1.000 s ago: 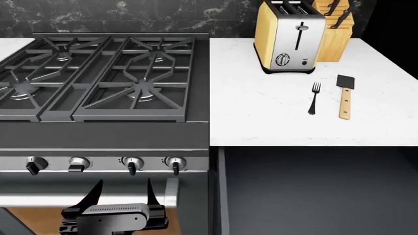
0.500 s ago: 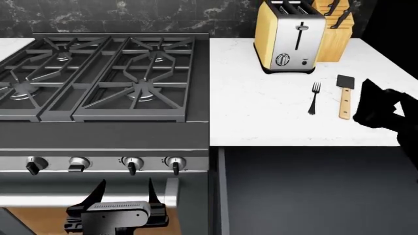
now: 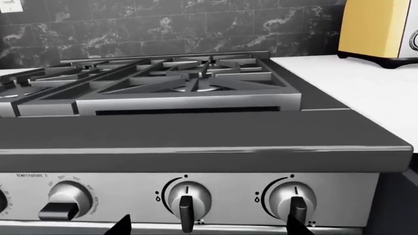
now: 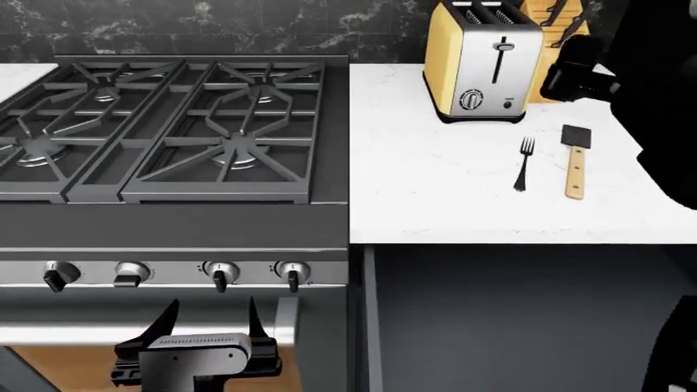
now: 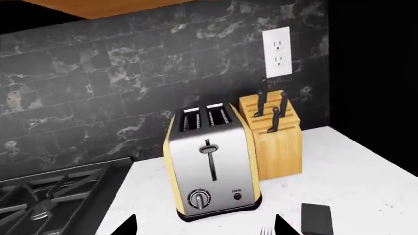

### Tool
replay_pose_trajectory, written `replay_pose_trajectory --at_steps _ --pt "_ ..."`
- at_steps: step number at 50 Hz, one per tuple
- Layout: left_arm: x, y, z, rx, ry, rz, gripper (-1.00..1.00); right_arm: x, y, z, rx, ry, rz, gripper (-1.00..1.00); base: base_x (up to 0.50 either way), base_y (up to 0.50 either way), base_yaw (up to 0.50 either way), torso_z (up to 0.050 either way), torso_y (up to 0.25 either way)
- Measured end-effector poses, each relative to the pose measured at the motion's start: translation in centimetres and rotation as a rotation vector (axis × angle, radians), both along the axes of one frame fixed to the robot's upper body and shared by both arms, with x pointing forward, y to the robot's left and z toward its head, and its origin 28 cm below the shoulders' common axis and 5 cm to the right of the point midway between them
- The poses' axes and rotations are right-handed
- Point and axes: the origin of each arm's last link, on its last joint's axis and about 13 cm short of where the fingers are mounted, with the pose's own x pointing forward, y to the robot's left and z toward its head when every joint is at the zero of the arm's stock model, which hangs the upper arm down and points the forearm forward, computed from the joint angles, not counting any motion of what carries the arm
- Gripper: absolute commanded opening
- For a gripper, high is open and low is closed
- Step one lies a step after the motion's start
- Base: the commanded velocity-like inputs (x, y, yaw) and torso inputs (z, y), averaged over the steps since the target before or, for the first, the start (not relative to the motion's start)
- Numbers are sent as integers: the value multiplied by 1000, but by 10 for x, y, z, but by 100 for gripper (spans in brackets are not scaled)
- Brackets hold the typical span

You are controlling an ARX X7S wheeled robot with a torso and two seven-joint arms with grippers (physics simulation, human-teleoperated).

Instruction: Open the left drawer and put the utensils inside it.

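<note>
The left drawer (image 4: 523,318) stands pulled out below the white counter, its dark grey interior bare. On the counter above it lie the utensils: a dark fork (image 4: 525,163) and, to its right, a spatula (image 4: 574,159) with a black blade and wooden handle. My right arm (image 4: 642,90) hangs over the counter's right end, covering part of the knife block. The right gripper (image 5: 205,230) is open above the counter, facing the toaster, with the fork tines (image 5: 266,231) and spatula blade (image 5: 316,219) just ahead. My left gripper (image 4: 207,322) is open and empty, low in front of the stove knobs (image 3: 186,200).
A yellow and steel toaster (image 4: 482,61) and a wooden knife block (image 4: 557,65) stand at the back of the counter (image 4: 436,180). The gas stove (image 4: 175,122) fills the left side. A dark marble backsplash with a wall outlet (image 5: 277,53) runs behind.
My right arm has swung in from the right edge and up, and now hangs over the back right of the counter by the knife block. The left gripper barely moved.
</note>
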Motion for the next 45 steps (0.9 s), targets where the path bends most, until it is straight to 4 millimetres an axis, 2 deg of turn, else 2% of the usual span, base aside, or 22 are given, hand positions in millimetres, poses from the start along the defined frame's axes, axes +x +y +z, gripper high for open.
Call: replay_pose_trajectory --at_steps 22,31,45 --pt "4 1 -7 -8 14 -5 100 61 12 7 -122 101 -102 100 0 0 0 9 0" --pt "6 2 -11 -9 19 -6 100 79 12 6 -176 129 -180 100 0 0 0 0 0" --pt "8 3 -14 -10 27 -2 100 99 1 -5 -187 184 -282 100 0 0 0 0 0"
